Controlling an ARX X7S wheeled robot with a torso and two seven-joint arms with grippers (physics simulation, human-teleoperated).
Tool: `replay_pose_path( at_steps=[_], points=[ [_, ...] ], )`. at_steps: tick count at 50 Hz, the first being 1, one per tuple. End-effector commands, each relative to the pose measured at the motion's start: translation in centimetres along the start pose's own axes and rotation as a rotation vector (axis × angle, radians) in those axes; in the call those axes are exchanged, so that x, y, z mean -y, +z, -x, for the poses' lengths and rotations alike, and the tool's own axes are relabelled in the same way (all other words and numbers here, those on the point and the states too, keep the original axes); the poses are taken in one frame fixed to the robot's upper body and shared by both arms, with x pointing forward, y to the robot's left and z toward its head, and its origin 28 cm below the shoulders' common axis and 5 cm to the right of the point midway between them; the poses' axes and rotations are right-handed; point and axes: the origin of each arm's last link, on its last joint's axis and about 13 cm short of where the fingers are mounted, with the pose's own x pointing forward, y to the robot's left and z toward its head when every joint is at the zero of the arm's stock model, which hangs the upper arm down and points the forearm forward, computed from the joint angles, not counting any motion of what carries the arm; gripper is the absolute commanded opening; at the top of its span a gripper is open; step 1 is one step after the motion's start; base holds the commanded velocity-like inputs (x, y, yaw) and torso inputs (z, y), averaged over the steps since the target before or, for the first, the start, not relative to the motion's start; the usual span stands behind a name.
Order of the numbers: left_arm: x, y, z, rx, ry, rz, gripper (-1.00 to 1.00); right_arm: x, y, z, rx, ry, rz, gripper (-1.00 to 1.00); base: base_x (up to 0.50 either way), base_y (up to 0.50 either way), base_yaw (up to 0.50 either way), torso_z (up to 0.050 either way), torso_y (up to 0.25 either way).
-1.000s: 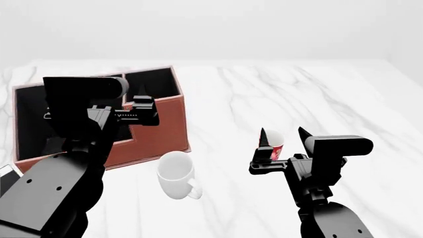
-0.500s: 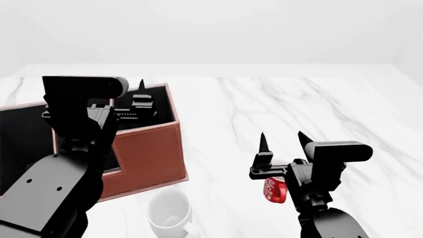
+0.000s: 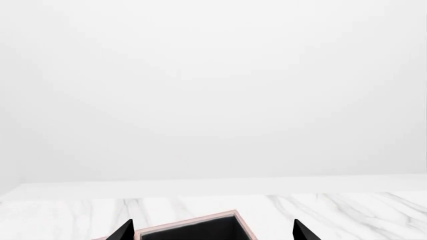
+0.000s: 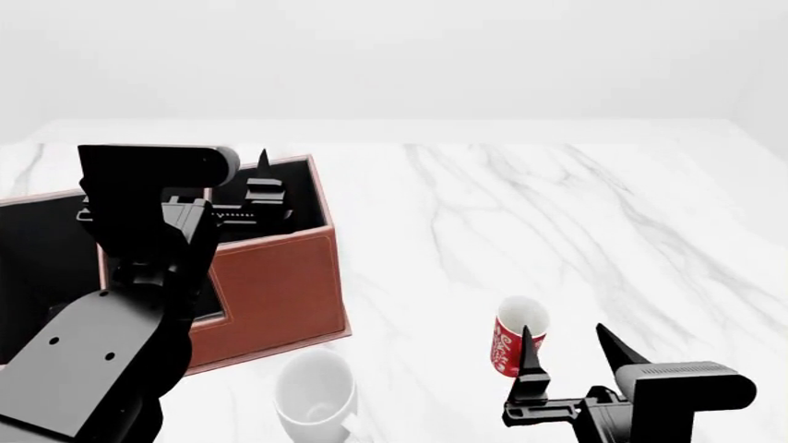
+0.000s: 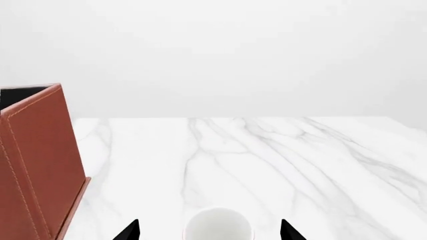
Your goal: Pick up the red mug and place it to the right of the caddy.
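Observation:
The red mug (image 4: 504, 348) stands upright on the white marble table, to the right of the caddy (image 4: 277, 277). My right gripper (image 4: 567, 343) is open just in front of the mug and holds nothing. In the right wrist view the mug's white rim (image 5: 219, 227) sits between and ahead of the spread fingertips of the right gripper (image 5: 209, 231), with the caddy's brown wall (image 5: 33, 165) off to one side. My left gripper (image 4: 234, 198) hovers open over the caddy. The left wrist view shows the left gripper (image 3: 212, 232) above a black-lined compartment, with the compartment's rim (image 3: 200, 220) in view.
A taller plain white mug (image 4: 316, 392) stands in front of the caddy's near right corner, left of the red mug. The marble table (image 4: 579, 203) stretches away to the right and far side. A pale wall lies behind.
The right gripper has drawn back toward me and dropped low in the head view. The red mug, under the gripper half a second ago, now stands free on the table. The left arm is still.

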Motion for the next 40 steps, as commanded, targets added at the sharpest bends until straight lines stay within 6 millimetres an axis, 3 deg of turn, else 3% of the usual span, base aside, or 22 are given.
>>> replay_pose_path(
  at_steps=[1, 40],
  points=[
    [0.0, 0.0, 0.0, 0.000, 0.001, -0.001, 1.00, 0.3, -1.5, 1.0, -0.085, 0.006, 0.019, 1.00, 0.00, 0.00, 0.00, 0.000, 0.000],
    [-0.1, -0.2, -0.2, -0.004, 0.007, 0.003, 1.00, 0.3, -4.0, -0.5, -0.279, -0.002, 0.034, 1.00, 0.00, 0.00, 0.00, 0.000, 0.000]
  ],
)
